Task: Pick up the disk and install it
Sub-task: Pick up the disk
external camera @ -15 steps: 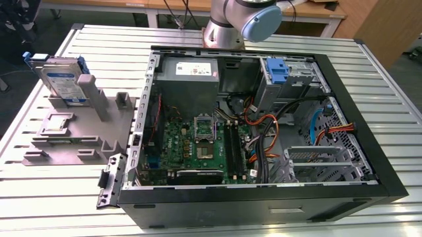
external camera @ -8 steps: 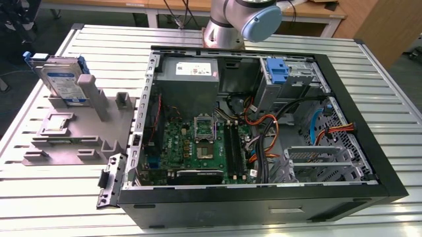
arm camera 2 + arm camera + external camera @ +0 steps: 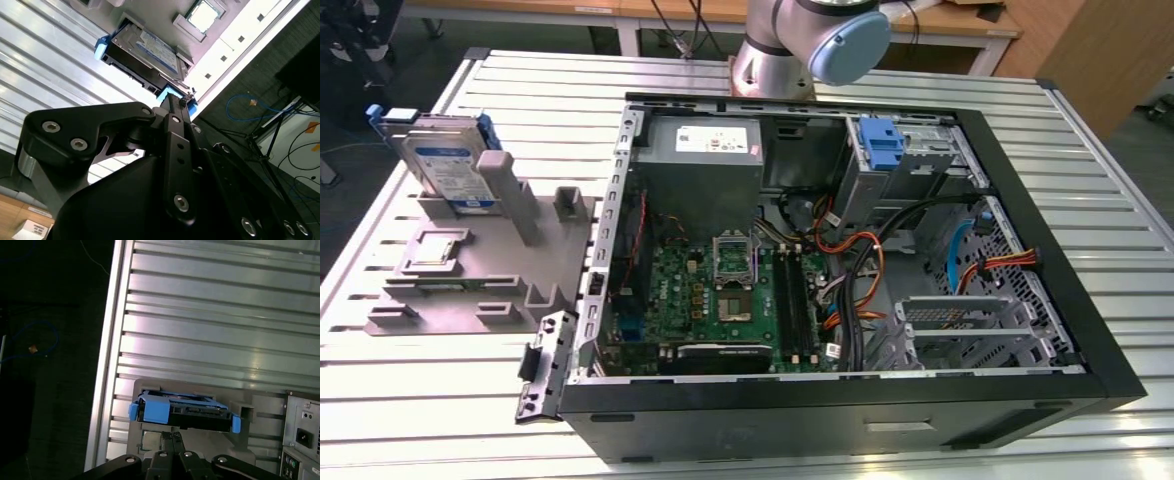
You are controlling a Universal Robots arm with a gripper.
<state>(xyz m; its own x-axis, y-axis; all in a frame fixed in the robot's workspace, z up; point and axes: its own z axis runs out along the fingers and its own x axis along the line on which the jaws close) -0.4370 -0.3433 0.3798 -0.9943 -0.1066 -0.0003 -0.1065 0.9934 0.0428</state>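
The disk [image 3: 447, 165] stands up in the grey holder [image 3: 467, 290], apart from our gripper [image 3: 172, 435], whose jaws are pressed together on nothing; we think the disk is hard, a bit heavy and breakable, best held by its blue edges.

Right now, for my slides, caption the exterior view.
Disk standing in grey holder block beside the open computer case, robot arm beyond.
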